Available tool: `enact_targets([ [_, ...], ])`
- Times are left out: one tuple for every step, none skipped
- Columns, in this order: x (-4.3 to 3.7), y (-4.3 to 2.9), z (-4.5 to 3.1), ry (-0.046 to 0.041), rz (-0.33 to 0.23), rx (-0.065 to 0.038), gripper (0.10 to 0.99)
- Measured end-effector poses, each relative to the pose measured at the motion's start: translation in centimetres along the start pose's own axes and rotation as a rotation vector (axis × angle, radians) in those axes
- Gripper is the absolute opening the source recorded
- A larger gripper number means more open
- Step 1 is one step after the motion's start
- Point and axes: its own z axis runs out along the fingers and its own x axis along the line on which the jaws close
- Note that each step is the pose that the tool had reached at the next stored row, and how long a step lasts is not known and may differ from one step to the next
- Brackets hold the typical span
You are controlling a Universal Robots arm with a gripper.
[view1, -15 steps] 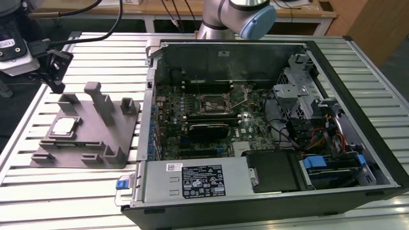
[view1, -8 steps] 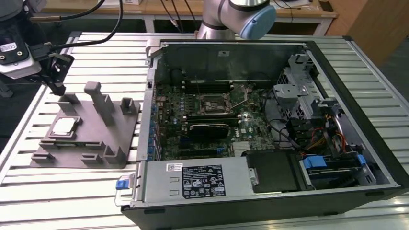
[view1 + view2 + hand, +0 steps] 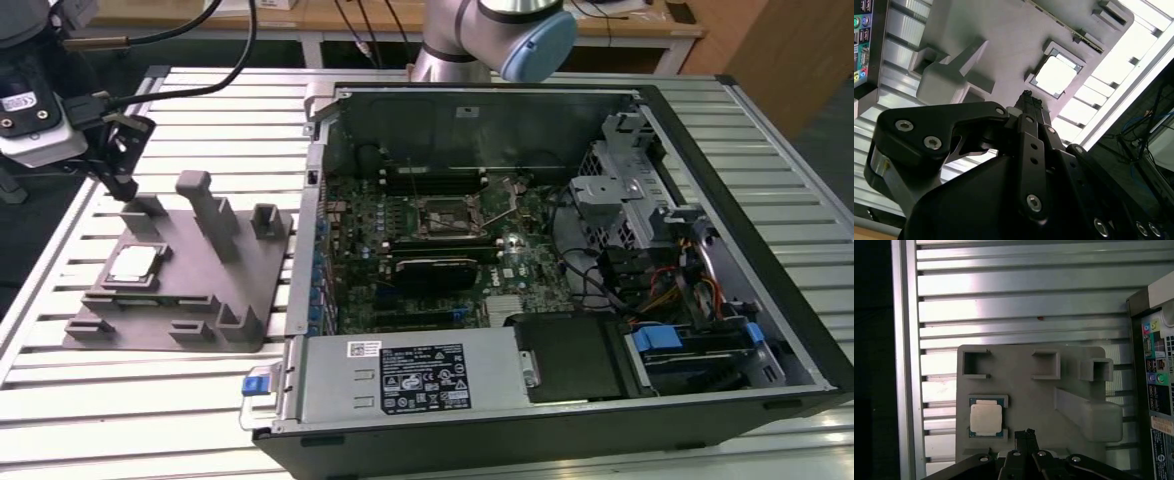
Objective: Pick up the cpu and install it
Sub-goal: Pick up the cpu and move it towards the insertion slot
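1. Gripper (image 3: 1027,433): black metal fingers (image 3: 1031,114) pressed together, nothing between them; tips over the fixture (image 3: 1049,400), near the cpu (image 3: 986,419).
2. Cpu: flat square, silvery-white top, lay in a shallow fixture pocket.
3. Fixture: matte grey, blocky posts, sat on the ribbed metal table (image 3: 200,400).
4. Open case (image 3: 747,300) stood at the exterior view's right.
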Motion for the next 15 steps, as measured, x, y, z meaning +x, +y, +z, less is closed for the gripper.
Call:
enact_targets([
  [0.01,0.00,0.06,0.0001,0.000,0.000,0.106],
  [0.02,-0.01,0.12,0.0000,0.000,0.000,0.106],
  [0.04,-0.01,0.17,0.0001,0.000,0.000,0.106],
  [0.05,-0.01,0.22,0.0001,0.000,0.000,0.106],
  [0.06,-0.02,0.28,0.0000,0.000,0.000,0.106],
  [0.07,-0.02,0.34,0.0000,0.000,0.000,0.106],
  [0.08,-0.02,0.40,0.0000,0.000,0.000,0.106],
  [0.09,-0.03,0.47,0.0000,0.000,0.000,0.106],
  [0.11,-0.03,0.55,0.0001,0.000,0.000,0.106],
  [0.12,-0.04,0.63,0.0000,0.000,0.000,0.106],
  [0.15,-0.04,0.72,0.0000,0.000,0.000,0.106],
  [0.17,-0.05,0.82,0.0000,0.000,0.000,0.106],
  [0.20,-0.06,0.92,0.0000,0.000,0.000,0.106],
  [0.23,-0.07,1.01,0.0000,0.000,0.000,0.106],
  [0.26,-0.08,1.11,0.0000,0.000,0.000,0.106],
])
